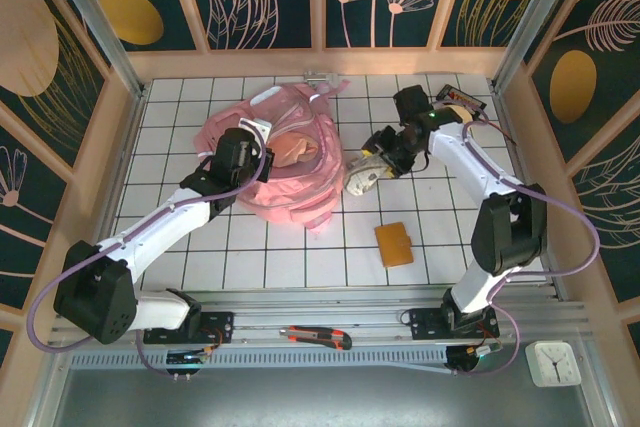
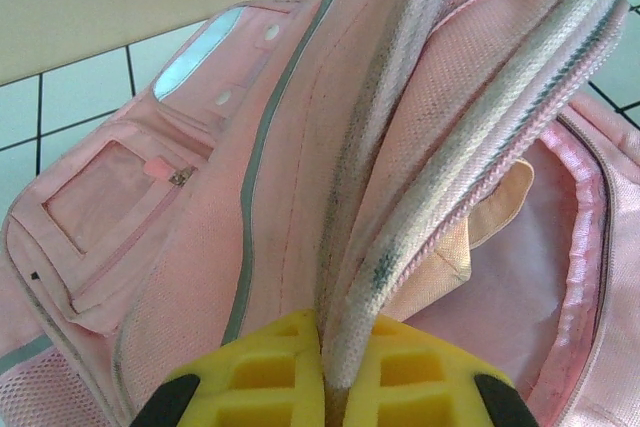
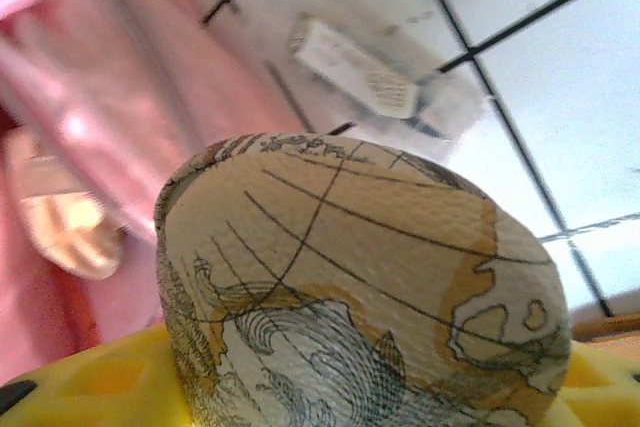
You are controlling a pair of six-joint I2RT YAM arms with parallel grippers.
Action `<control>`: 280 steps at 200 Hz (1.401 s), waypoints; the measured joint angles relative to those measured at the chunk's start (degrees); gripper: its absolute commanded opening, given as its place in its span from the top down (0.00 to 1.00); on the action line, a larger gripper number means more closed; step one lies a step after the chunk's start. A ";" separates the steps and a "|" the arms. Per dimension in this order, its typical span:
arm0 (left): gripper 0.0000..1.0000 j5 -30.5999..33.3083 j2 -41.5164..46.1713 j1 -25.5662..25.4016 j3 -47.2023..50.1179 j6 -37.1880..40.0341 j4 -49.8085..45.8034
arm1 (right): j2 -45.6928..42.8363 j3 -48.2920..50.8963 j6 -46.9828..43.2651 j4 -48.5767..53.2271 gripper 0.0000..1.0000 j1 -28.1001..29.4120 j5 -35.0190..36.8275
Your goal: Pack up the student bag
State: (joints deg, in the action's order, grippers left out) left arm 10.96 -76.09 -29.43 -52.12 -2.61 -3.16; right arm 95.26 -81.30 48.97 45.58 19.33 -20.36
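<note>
Two hands: left hand (image 2: 335,372) clamped on the zip rim of the one student bag (image 1: 290,162), which lies rear-left on the worktop (image 1: 280,257); right hand (image 1: 372,160) clamped on one map-print pouch (image 3: 360,287) beside the bag's mouth. One tan wallet (image 1: 394,244) waits. Risks: the pouch may snag the rim, or the rim may slip free.

Bright, even overhead light, soft shadows. Right wrist: map-print pouch (image 3: 360,287) sharp, student bag (image 3: 90,127) motion-blurred, tiles (image 3: 560,97) glary.
</note>
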 measured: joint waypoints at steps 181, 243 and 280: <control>1.00 -2.36 2.21 0.20 0.96 -5.86 -0.52 | 14.03 -7.85 9.46 -28.41 0.44 10.73 -12.68; 1.00 -4.15 4.55 0.20 3.08 -10.03 0.13 | 25.57 -12.31 16.22 -34.07 0.45 17.35 -11.61; 1.00 -4.50 4.81 -0.68 3.39 -11.47 0.48 | 28.13 -12.57 20.63 -39.23 0.27 19.02 -10.71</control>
State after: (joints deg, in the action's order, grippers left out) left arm 6.46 -71.29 -30.11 -48.73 -14.09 -2.68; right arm 123.39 -93.86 69.60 6.35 38.35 -31.07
